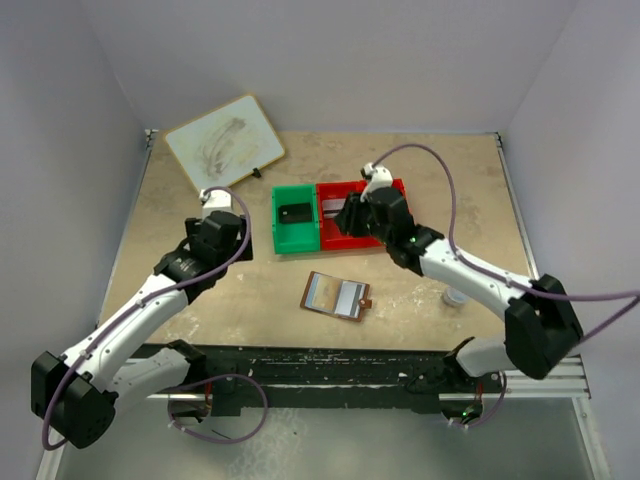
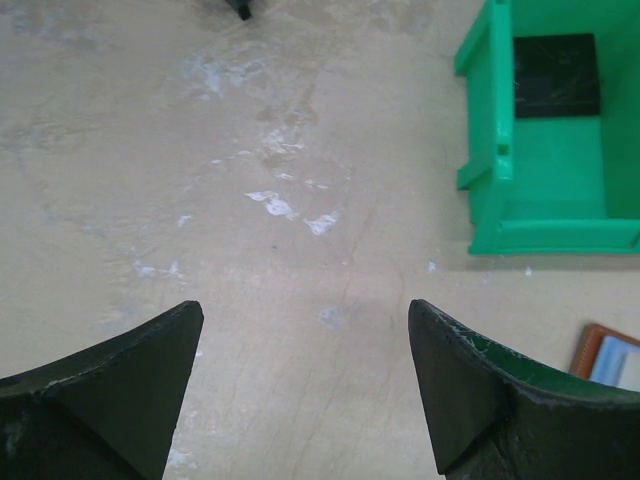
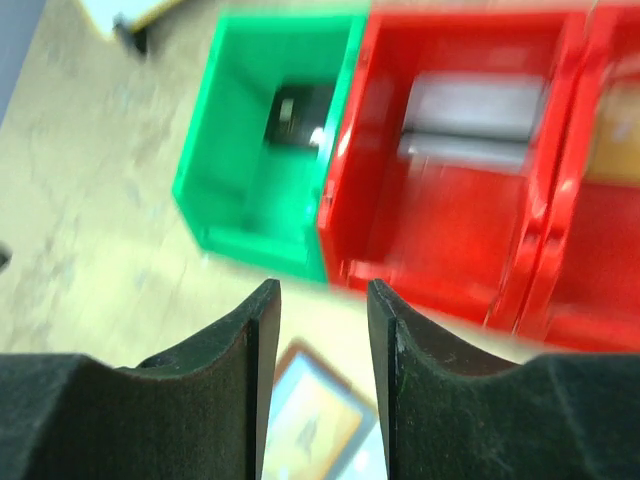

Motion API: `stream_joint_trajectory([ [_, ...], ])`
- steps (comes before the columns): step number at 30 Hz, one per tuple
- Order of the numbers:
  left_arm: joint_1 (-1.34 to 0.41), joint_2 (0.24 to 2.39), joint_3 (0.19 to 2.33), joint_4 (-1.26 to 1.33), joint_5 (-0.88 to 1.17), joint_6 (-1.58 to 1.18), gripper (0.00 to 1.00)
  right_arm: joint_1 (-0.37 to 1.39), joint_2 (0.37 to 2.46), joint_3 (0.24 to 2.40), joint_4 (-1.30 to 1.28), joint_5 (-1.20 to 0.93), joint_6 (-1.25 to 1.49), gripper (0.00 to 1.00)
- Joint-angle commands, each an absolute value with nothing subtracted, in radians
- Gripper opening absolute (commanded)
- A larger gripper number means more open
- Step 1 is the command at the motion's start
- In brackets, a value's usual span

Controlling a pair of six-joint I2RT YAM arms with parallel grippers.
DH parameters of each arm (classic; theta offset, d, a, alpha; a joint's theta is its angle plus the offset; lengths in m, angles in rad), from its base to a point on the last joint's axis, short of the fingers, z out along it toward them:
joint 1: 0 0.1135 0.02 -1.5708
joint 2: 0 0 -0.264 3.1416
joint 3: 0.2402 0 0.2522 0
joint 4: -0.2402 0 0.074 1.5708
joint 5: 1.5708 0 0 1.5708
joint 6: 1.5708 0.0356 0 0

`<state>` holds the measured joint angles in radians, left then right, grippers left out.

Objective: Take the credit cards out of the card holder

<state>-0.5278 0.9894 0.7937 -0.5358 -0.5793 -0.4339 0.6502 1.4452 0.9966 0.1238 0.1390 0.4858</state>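
Card holder: lies open and flat on the surface, near of the green bin and red bins, apart from both claws. Left claw: jaws spread wide and empty, over bare surface left of the green bin, which holds a black card. Right claw: jaws narrowly parted with nothing between them, over the left red bin.

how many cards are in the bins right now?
3 clear: a black card in the green bin, a grey card in the left red bin, a gold card in the right red bin. The right arm hides part of the red bins.
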Motion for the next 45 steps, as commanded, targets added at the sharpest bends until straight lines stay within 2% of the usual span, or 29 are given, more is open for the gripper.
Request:
stream_joint_trajectory([
  [1,-0.526,1.025,0.803,-0.458,-0.352,-0.419,0.81,0.695,1.305,0.74,0.219,-0.107,0.672,0.44],
  [6,-0.544,1.117,0.846,-0.336,-0.032,-0.465,0.79,0.866,1.152,0.536,0.266,-0.073,0.868,0.44],
  [9,-0.653,1.211,0.926,-0.333,-0.03,-0.434,0.79,0.974,1.098,0.422,0.317,-0.069,0.977,0.44],
  [13,-0.754,1.325,0.978,-0.266,-0.006,-0.46,0.75,1.024,1.04,0.294,0.391,-0.072,1.081,0.45],
  [19,-0.812,1.467,0.966,-0.144,0.056,-0.466,0.72,1.026,0.987,0.203,0.357,-0.029,1.14,0.49],
  [28,-0.844,1.624,1.0,-0.102,0.06,-0.432,0.71,1.025,1.084,0.25,0.207,0.103,1.26,0.5],
  [33,-0.844,1.691,1.021,-0.117,0.032,-0.405,0.71,1.019,1.143,0.265,0.206,0.186,1.303,0.51],
  [39,-0.844,1.719,1.009,-0.118,0.022,-0.389,0.71,0.938,1.207,0.262,0.23,0.15,1.318,0.51],
  [45,-0.844,1.7,0.973,-0.142,0.057,-0.406,0.7,0.824,1.157,0.225,0.272,0.12,1.292,0.51],
])
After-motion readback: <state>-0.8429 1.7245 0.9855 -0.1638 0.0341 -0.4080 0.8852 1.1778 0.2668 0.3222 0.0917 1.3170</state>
